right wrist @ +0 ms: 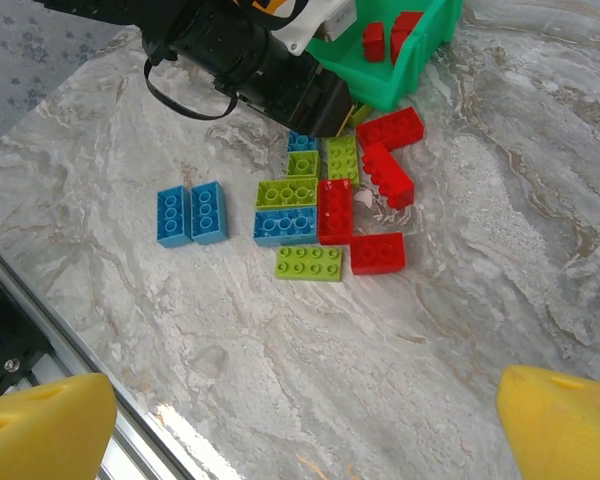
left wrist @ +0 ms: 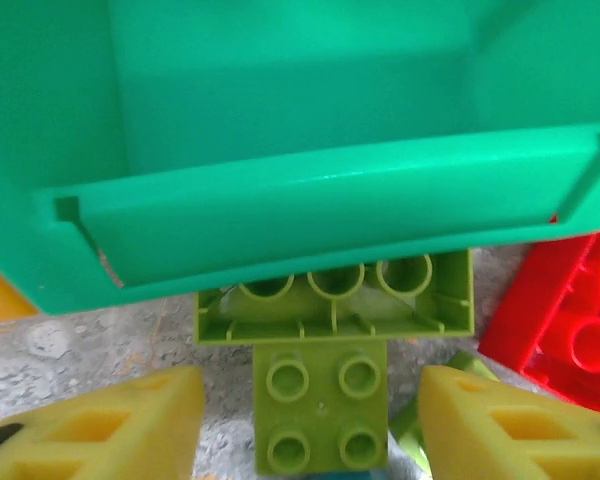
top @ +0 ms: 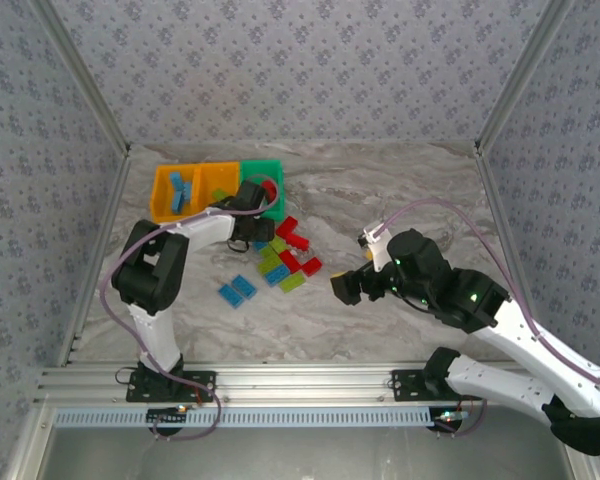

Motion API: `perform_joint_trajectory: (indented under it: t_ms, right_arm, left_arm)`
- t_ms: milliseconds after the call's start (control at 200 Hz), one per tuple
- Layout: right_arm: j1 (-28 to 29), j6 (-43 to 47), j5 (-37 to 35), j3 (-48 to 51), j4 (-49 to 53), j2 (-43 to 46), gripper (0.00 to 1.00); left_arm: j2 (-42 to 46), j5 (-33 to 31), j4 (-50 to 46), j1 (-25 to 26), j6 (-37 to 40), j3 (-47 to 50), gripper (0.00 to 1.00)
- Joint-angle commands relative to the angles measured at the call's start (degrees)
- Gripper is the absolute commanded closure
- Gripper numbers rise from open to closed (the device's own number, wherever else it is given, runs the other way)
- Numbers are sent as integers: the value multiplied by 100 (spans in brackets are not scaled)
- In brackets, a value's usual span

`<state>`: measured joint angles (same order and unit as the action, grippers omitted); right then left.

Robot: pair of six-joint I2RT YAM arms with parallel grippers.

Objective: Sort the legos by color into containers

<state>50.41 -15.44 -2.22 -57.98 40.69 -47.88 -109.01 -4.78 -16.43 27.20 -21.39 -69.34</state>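
Three joined containers stand at the back left: an orange bin (top: 163,205) with blue legos, a middle orange bin (top: 218,175), and a green bin (top: 265,168) (left wrist: 280,200) (right wrist: 410,55) holding red legos (right wrist: 390,35). Loose blue, lime and red legos (top: 285,260) lie just in front of them. My left gripper (top: 252,228) (left wrist: 310,430) is down at the green bin's front wall, open. Its yellow fingertips (left wrist: 110,425) flank a small lime four-stud lego (left wrist: 321,405) with a gap on each side. My right gripper (top: 345,287) (right wrist: 300,430) hangs open over bare table, holding nothing.
An upturned lime lego (left wrist: 335,300) lies against the green bin's wall and a red lego (left wrist: 570,330) sits to its right. Two blue legos (top: 237,291) (right wrist: 190,213) lie apart, left of the pile. Patterned walls and a metal rail (top: 280,385) bound the marble table.
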Motion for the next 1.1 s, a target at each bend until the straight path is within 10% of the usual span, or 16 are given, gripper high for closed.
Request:
perform_joint_trajectory:
  t_ms: [0, 375, 660, 1094]
  right_arm:
    - [30, -116, -189, -144, 152, 82, 0]
    - [32, -301, -251, -43, -111, 58, 0]
    - [26, -307, -325, -15, -351, -34, 0]
    - [30, -572, -339, 24, -119, 45, 0]
  left_arm:
    - [-117, 6, 138, -44, 56, -150, 50]
    - [559, 311, 42, -9, 68, 367, 75]
    - [2391, -449, -161, -163, 252, 643, 73]
    - [-272, 138, -763, -1579, 49, -2209, 68]
